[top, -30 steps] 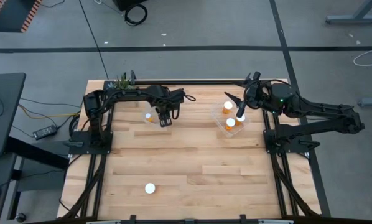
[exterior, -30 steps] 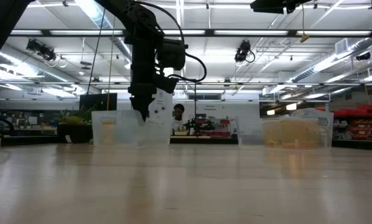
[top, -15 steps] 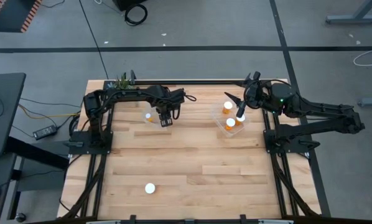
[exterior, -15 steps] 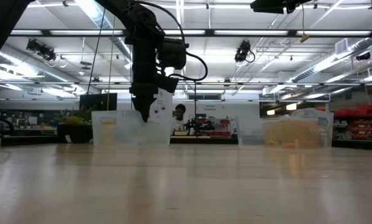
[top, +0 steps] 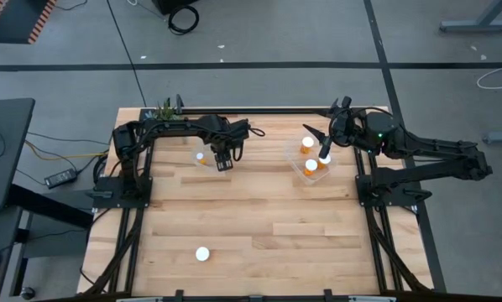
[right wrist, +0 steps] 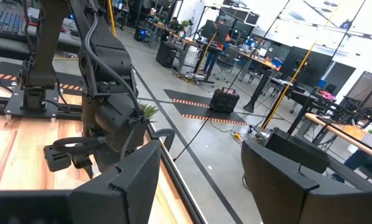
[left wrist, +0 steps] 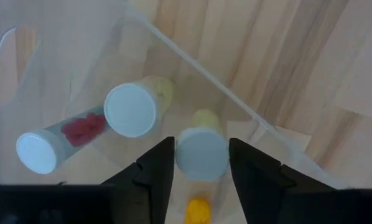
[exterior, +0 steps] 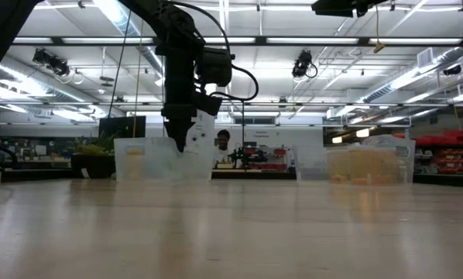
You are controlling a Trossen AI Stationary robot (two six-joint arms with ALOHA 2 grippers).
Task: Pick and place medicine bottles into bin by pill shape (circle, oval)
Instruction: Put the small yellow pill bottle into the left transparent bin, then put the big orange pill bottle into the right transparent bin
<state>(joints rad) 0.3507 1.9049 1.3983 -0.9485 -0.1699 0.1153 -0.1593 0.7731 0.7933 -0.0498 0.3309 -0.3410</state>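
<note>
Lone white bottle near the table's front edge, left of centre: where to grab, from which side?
Judging by the high view, the white bottle shows only a round cap, so it likely stands upright. Come straight down and pinch the cap's sides; bare table surrounds it. The left end effector sits nearer.

Two black, six-joint arms on black frame mounts flank a wooden table, with looping black cables along the left arm [top: 180, 127]. The right arm [top: 419, 149] shows a small green light near its wrist. Both end in dark, wedge-shaped two-finger grippers.

Wooden table [top: 259, 210]: two clear bins [top: 305, 172], seemingly one loose bottle [top: 202, 253].
</note>
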